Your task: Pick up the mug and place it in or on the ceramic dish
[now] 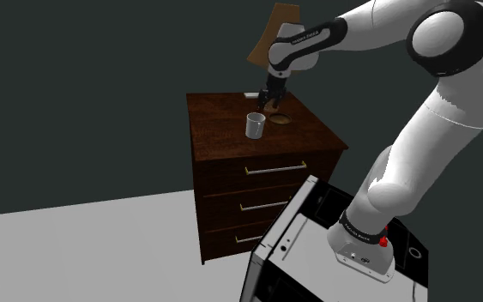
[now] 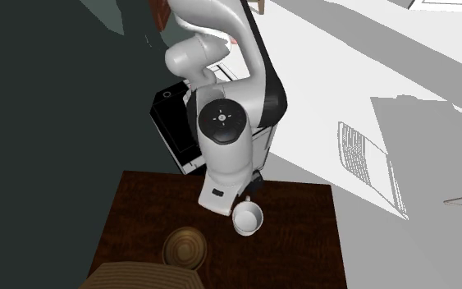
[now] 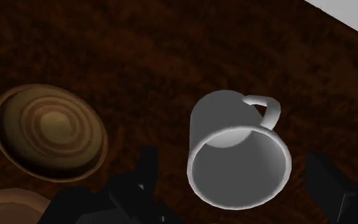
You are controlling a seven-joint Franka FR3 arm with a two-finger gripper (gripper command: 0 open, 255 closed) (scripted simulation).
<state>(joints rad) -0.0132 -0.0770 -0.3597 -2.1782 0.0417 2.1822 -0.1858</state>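
A plain white mug (image 1: 256,125) stands upright on the dark wooden dresser top (image 1: 222,129), handle out to one side. Just beside it lies a round brown ceramic dish (image 1: 282,119) with ringed grooves. My black gripper (image 1: 272,103) hovers a little above the mug and dish, open and holding nothing. In the wrist view the mug (image 3: 238,156) sits between the spread fingers (image 3: 139,184) of the gripper (image 3: 234,191), which do not touch it, and the dish (image 3: 50,132) lies off to the side. From above, the mug (image 2: 248,219) and the dish (image 2: 184,248) are near each other.
The dresser has three drawers with metal handles (image 1: 275,169). A second brown rounded object (image 2: 143,277) sits at the dresser's edge beyond the dish. The dresser's edge and grey floor (image 3: 355,13) lie close past the mug's handle. My stand (image 1: 316,257) is beside the dresser.
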